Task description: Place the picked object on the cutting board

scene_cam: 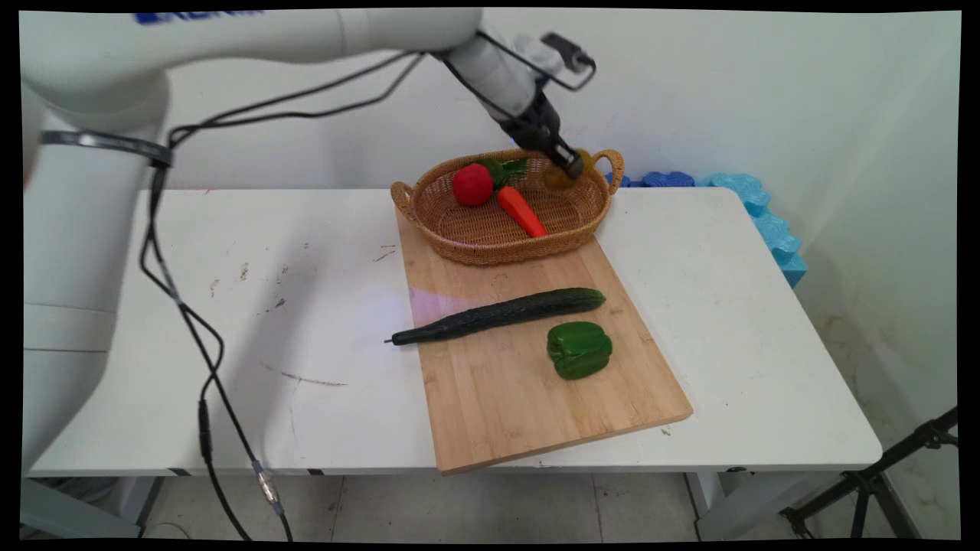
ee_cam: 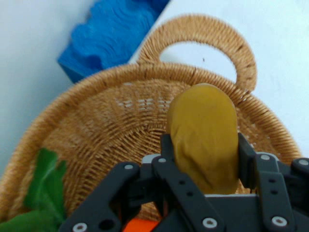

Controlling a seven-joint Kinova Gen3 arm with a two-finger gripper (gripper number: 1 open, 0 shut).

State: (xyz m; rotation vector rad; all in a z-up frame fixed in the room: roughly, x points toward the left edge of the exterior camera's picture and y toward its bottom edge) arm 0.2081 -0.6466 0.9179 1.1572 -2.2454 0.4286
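My gripper [scene_cam: 570, 167] hangs over the right end of a wicker basket [scene_cam: 459, 233], shut on a yellow-brown potato-like piece [scene_cam: 563, 177]. In the hand view the yellow piece [ee_cam: 205, 140] stands between the two fingers [ee_cam: 166, 145], just above the basket's woven wall [ee_cam: 116, 116] near its handle [ee_cam: 241, 53]. A red tomato [scene_cam: 472, 184], an orange carrot [scene_cam: 522, 211] and a green leafy bit [scene_cam: 507, 168] lie in the basket.
The basket stands on the far end of a wooden cutting board [scene_cam: 490, 398]. A long dark cucumber [scene_cam: 498, 314] and a green bell pepper [scene_cam: 579, 349] lie on the board. Blue foam blocks [scene_cam: 766, 222] sit behind the table's right corner. Black cables [scene_cam: 191, 337] hang at the left.
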